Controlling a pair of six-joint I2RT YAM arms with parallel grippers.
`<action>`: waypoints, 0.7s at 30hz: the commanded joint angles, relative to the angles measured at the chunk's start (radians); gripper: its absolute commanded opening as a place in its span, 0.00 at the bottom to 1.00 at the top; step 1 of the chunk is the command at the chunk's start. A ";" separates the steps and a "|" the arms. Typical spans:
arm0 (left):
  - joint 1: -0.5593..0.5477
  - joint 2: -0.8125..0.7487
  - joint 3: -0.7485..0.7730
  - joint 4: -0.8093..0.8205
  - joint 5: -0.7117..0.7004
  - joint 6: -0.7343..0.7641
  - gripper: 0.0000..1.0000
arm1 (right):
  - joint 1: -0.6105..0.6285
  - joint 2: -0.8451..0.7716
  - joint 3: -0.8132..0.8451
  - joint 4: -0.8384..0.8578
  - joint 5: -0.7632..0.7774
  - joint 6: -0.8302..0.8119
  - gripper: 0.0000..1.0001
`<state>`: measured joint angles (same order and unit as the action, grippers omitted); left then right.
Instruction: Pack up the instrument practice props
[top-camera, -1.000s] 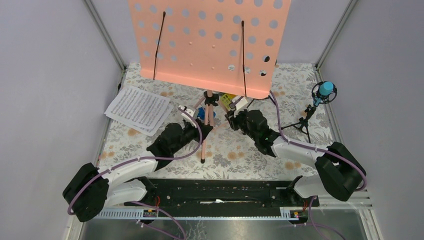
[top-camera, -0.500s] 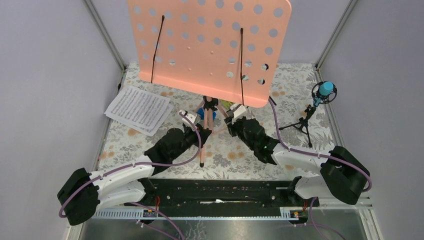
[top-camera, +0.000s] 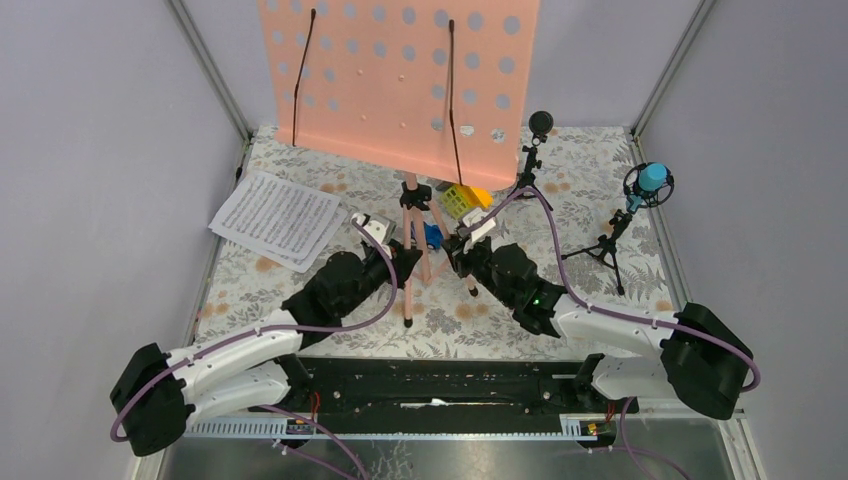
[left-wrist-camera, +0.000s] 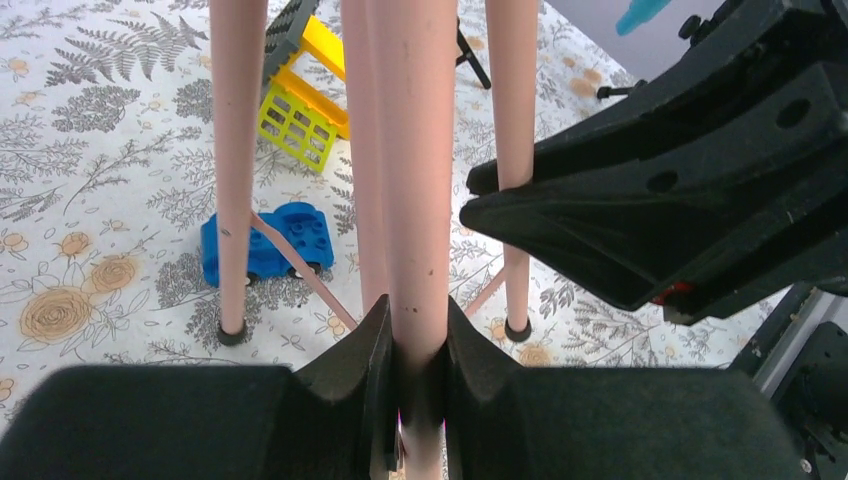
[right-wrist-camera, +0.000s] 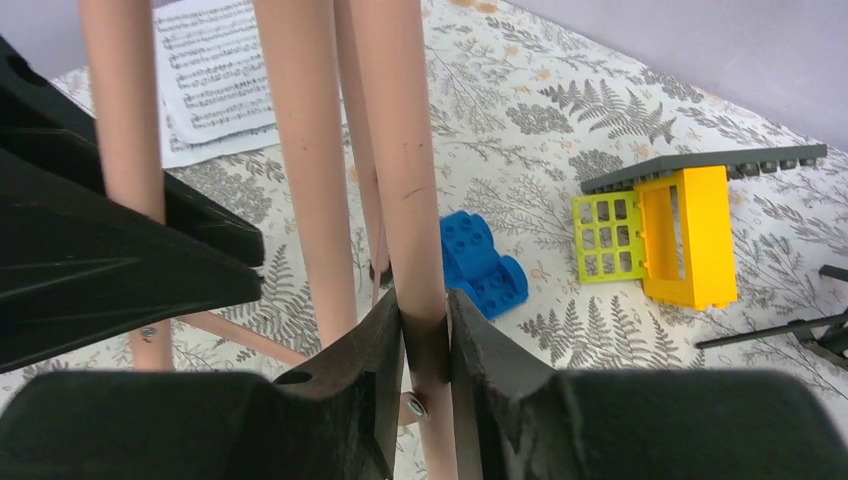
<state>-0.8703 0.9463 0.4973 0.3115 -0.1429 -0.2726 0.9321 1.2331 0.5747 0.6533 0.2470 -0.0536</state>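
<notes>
The pink music stand (top-camera: 400, 80) rises at the back, its tripod legs (top-camera: 408, 300) on the floral mat. My left gripper (left-wrist-camera: 416, 340) is shut on the near leg (left-wrist-camera: 415, 200). My right gripper (right-wrist-camera: 425, 335) is shut on the right leg (right-wrist-camera: 405, 180). In the top view the two grippers, left (top-camera: 400, 262) and right (top-camera: 458, 258), face each other across the tripod. White sheet-music pages (top-camera: 278, 218) lie at the left. A black mic (top-camera: 540, 123) stands behind on its small tripod. The blue mic (top-camera: 652, 178) stands at the right on its black tripod (top-camera: 605, 250).
A small blue toy car (left-wrist-camera: 265, 240) sits between the stand's legs. A yellow-green toy block (right-wrist-camera: 660, 235) lies just behind it, under the stand's panel. Grey walls and metal posts close in the mat on three sides.
The stand's panel has swung left and back, uncovering the black mic. Both arms have shifted with the legs, and the right jaws have closed a little tighter.
</notes>
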 joint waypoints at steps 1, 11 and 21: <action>-0.026 0.025 0.047 0.119 0.001 -0.015 0.00 | 0.042 -0.065 0.027 0.287 -0.083 0.058 0.05; -0.197 0.068 -0.019 0.134 -0.124 0.041 0.00 | 0.091 -0.050 -0.115 0.334 -0.027 0.058 0.03; -0.236 0.068 -0.149 0.229 -0.182 -0.039 0.00 | 0.101 -0.069 -0.189 0.316 0.006 0.058 0.05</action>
<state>-1.0908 0.9985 0.3950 0.5117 -0.3149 -0.2066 1.0153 1.1995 0.3859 0.8848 0.2684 -0.0544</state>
